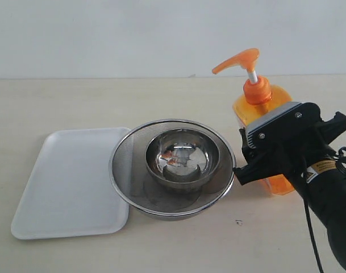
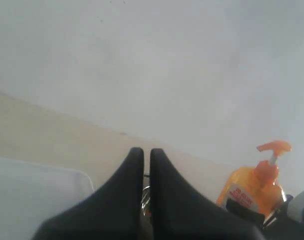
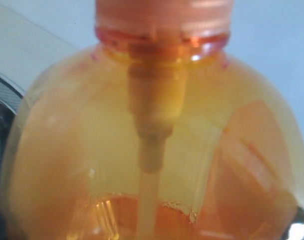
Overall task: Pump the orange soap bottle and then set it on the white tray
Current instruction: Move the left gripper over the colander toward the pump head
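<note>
Orange soap bottle (image 1: 257, 91): upright on the table (image 1: 76, 102) at the right, body clasped between the right gripper's (image 1: 245, 154) fingers. Beside it, mesh strainer (image 1: 127, 170) holding a steel bowl (image 1: 183, 156); beyond, white tray (image 1: 70, 182). Left gripper (image 2: 147, 152): fingers pressed together, holding nothing.

Translucent orange soap bottle (image 1: 273, 98) with white pump stem (image 1: 252, 75) — plain white tray (image 1: 70, 182), silvery mesh bowl (image 1: 132, 166), beige table (image 1: 76, 102).

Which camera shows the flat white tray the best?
The exterior view: the flat rectangular white plastic tray shows almost whole, one edge behind the round steel mesh bowl. The left wrist view catches only a blurred corner. The right wrist view shows none of it.
</note>
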You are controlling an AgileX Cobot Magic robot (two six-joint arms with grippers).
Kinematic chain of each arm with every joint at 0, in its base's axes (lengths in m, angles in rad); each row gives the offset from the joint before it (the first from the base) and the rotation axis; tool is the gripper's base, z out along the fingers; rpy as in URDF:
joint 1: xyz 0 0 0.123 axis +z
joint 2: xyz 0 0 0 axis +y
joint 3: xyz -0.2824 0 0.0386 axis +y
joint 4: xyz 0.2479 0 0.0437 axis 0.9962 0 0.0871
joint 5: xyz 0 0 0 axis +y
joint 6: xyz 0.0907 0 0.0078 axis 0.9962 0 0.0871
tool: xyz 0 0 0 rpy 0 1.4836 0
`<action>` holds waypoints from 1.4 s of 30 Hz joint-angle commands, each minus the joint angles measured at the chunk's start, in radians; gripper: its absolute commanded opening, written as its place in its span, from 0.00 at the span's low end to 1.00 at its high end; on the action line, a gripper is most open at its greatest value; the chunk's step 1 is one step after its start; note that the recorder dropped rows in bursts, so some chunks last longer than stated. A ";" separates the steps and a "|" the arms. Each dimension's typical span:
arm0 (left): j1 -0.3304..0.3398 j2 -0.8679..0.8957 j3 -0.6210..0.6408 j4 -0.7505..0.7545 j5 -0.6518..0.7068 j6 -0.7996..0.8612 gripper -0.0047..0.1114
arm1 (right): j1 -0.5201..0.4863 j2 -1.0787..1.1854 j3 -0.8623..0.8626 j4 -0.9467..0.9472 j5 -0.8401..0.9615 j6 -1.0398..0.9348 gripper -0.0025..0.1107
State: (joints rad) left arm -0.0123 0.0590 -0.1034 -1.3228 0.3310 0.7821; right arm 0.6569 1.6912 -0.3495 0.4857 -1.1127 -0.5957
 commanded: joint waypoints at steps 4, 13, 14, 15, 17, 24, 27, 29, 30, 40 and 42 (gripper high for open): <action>0.001 0.292 -0.086 -0.338 0.188 0.460 0.08 | 0.001 -0.007 -0.003 -0.048 0.000 -0.019 0.02; 0.001 0.658 -0.217 -0.422 0.431 0.687 0.08 | 0.001 -0.007 -0.003 -0.046 0.018 -0.069 0.02; 0.001 0.704 -0.243 -0.422 0.467 0.687 0.08 | 0.001 -0.007 -0.003 -0.044 0.018 -0.087 0.02; 0.001 0.731 -0.262 -0.422 0.499 0.697 0.08 | 0.001 -0.007 -0.003 -0.044 0.020 -0.093 0.02; 0.001 0.779 -0.296 -0.422 0.562 0.753 0.08 | 0.001 -0.007 -0.003 -0.044 0.020 -0.093 0.02; 0.001 0.919 -0.419 -0.422 0.641 0.835 0.08 | 0.001 -0.007 -0.003 -0.044 0.020 -0.105 0.02; -0.001 0.973 -0.463 -0.422 0.648 0.835 0.08 | 0.001 -0.007 -0.003 -0.044 0.018 -0.105 0.02; -0.001 1.008 -0.491 -0.422 0.672 0.873 0.08 | 0.001 -0.007 -0.003 -0.044 0.018 -0.105 0.02; -0.001 1.028 -0.505 -0.422 0.684 0.886 0.08 | 0.001 -0.007 -0.003 -0.044 0.018 -0.105 0.02; -0.208 1.239 -0.698 -0.385 0.591 0.902 0.08 | 0.001 -0.007 -0.003 -0.044 0.018 -0.103 0.02; -0.279 1.282 -0.740 -0.385 0.520 0.929 0.08 | 0.001 -0.007 -0.003 -0.044 0.018 -0.103 0.02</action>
State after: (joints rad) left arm -0.2138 1.2963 -0.7895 -1.7144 0.9249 1.6764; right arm 0.6584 1.6912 -0.3495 0.4319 -1.0885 -0.6870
